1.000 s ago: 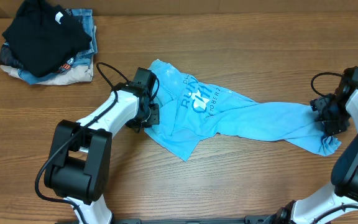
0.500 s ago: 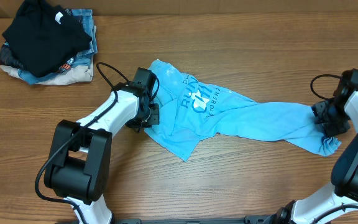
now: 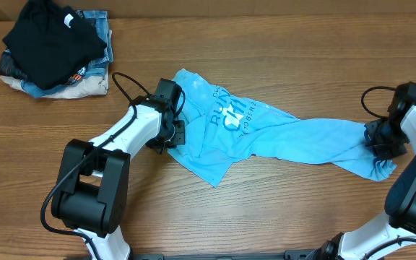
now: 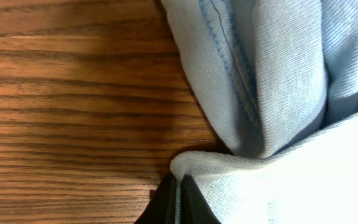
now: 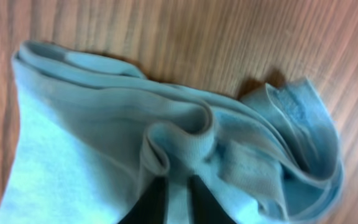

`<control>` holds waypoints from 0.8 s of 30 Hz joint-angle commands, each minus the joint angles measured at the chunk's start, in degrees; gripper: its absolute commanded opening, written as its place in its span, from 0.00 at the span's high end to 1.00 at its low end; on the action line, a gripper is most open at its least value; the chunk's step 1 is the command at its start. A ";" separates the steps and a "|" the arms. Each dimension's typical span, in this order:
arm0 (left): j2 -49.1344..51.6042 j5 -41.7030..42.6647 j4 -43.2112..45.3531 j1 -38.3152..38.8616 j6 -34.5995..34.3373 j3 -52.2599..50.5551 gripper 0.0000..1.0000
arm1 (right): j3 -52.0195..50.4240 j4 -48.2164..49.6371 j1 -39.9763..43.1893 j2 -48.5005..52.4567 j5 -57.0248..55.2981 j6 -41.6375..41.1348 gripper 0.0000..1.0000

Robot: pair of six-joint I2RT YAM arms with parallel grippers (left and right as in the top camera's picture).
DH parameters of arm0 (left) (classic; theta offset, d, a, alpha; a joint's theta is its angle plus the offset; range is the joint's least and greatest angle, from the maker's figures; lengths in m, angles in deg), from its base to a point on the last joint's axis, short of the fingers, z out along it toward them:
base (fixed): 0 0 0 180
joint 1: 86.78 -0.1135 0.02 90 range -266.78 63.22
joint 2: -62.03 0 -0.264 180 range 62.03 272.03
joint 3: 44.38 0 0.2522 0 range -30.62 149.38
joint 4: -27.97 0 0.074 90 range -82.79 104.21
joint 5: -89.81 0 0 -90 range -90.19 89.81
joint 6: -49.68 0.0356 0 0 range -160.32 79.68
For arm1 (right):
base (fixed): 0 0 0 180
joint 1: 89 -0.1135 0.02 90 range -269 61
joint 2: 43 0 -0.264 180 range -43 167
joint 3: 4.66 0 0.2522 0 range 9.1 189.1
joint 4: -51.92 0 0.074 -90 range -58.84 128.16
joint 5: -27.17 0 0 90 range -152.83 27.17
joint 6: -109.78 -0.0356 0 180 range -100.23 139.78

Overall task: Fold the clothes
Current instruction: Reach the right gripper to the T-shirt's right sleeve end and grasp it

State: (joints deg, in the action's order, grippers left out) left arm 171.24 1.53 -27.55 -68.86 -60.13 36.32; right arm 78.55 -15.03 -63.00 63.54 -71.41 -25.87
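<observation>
Your right claw (image 5: 176,191) has just snapped narrow, pinching a ridge of the T-shirt (image 3: 266,133) at its far end. Your left claw (image 4: 178,200) grips the opposite edge. It lies crumpled across the surface (image 3: 266,217) between them, looking ready for spreading.

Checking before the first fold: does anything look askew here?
Yes. The T-shirt lies twisted and bunched across the table, lettering creased, instead of spread flat. The left hand and right hand each pinch a crumpled fold at opposite sides.
</observation>
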 commanded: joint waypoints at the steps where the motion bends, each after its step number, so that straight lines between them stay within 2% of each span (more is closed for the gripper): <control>1: 2.73 1.31 -1.38 0.00 -1.22 -0.09 0.96 | 4.98 -2.25 0.68 0.28 -0.74 -1.09 0.96; 12: 2.51 1.29 -7.82 0.00 0.02 7.98 0.96 | 12.66 -10.16 0.70 -2.54 -0.13 -0.76 0.96; 13: 2.51 1.25 -7.93 0.00 0.11 8.48 0.96 | 12.66 -10.16 0.70 -2.62 0.11 -0.20 0.92; 15: 2.51 1.29 -7.87 0.00 0.07 8.98 0.96 | 12.35 -10.03 0.68 -2.49 2.45 1.68 0.61; 16: 2.51 1.27 -7.78 0.00 0.07 8.98 0.96 | 11.89 -9.55 0.37 -2.38 3.61 2.47 0.53; 24: 2.54 1.27 -8.44 0.00 0.07 8.96 0.96 | 7.63 -4.15 -4.42 -0.20 3.69 2.54 0.31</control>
State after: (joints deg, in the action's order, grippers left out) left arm 173.30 2.16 -35.53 -68.86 -60.07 44.39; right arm 87.84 -20.34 -65.52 62.93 -68.13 -23.73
